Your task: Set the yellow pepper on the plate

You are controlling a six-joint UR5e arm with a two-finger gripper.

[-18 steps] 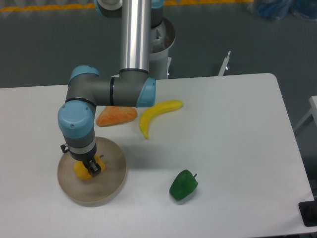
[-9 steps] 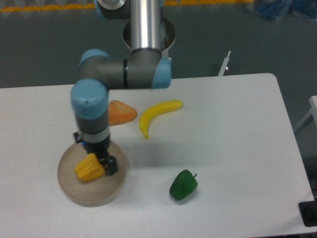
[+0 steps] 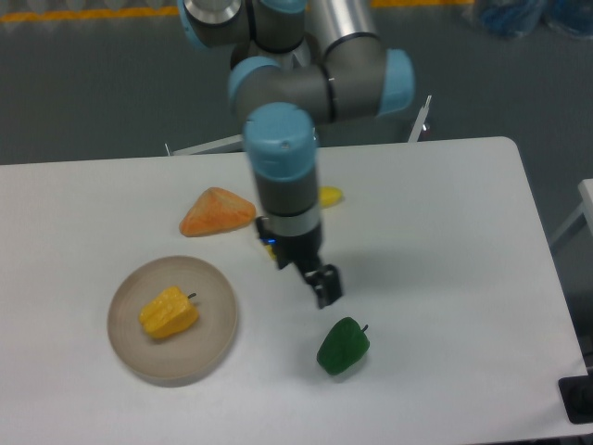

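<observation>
The claw hangs above the surface, holding nothing; it is open. The yellow pepper lies on the plate, at the claw's 9 o'clock.

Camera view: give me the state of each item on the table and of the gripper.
yellow pepper: lying on the plate, free.
plate: flat on the table, holding the pepper.
gripper: above the table, holding nothing; jaws open.
green pepper: on the table.
banana: mostly hidden behind the arm.
orange wedge: on the table.
</observation>
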